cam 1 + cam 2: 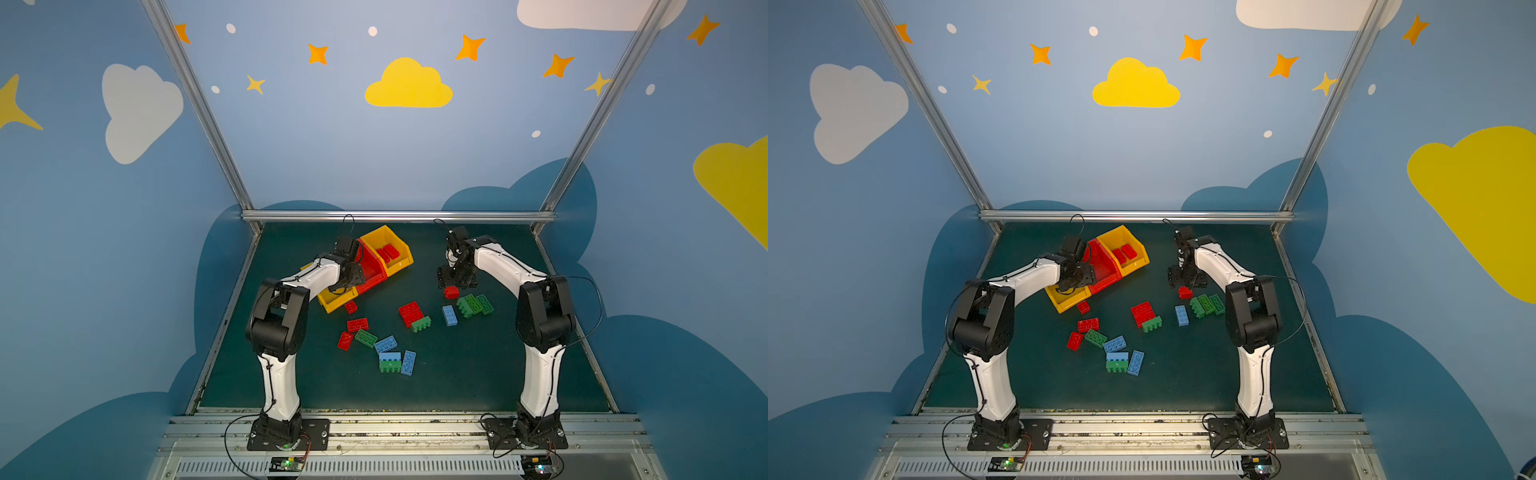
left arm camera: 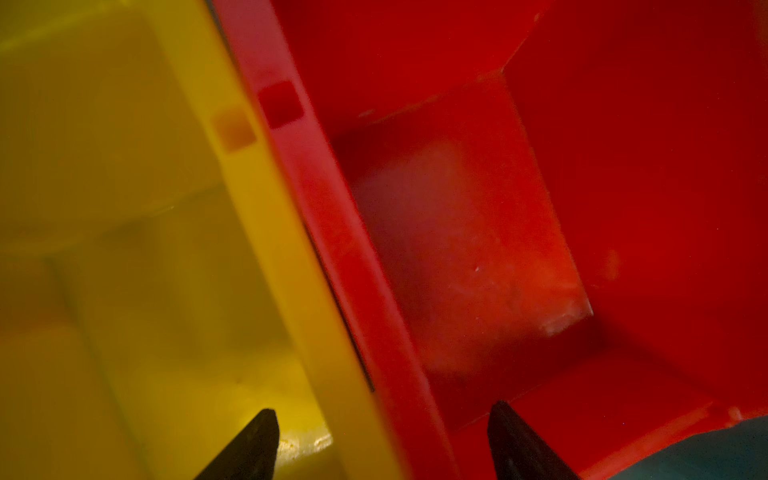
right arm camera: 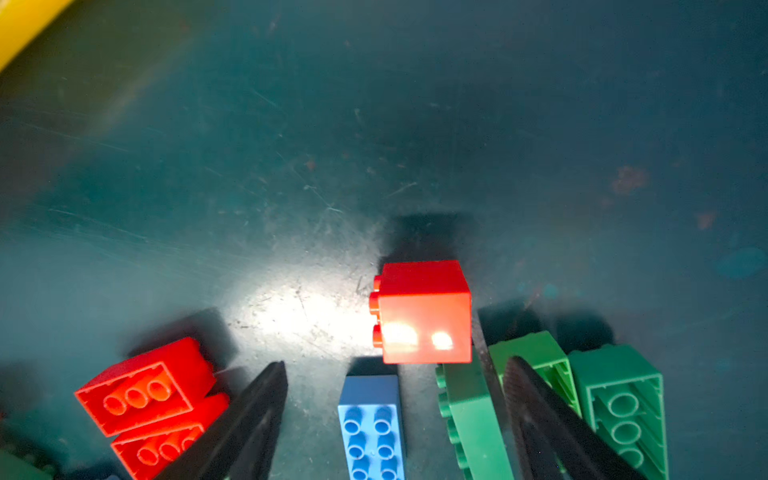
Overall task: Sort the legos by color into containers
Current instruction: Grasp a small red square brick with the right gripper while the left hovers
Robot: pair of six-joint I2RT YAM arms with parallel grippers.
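Red cube just off my right gripper, jaws spread, empty: centre first, pinch flat sides, miss green bricks near-right. Left gripper spread, empty, over bins.

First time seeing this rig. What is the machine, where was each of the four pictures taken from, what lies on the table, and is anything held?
Two white-and-black robot arms stand at the near edge of a dark green table. Two pictures look down from overhead, nearly the same view; the other two come from cameras on the arms' wrists. On the table lie loose lego bricks in red, green and light blue, plus three joined bins in a row: yellow, red, yellow. The far yellow bin holds two red bricks. The left hand hangs open over the wall between the red bin and the near yellow bin, holding nothing. The right hand is open over a small red brick, not gripping it.
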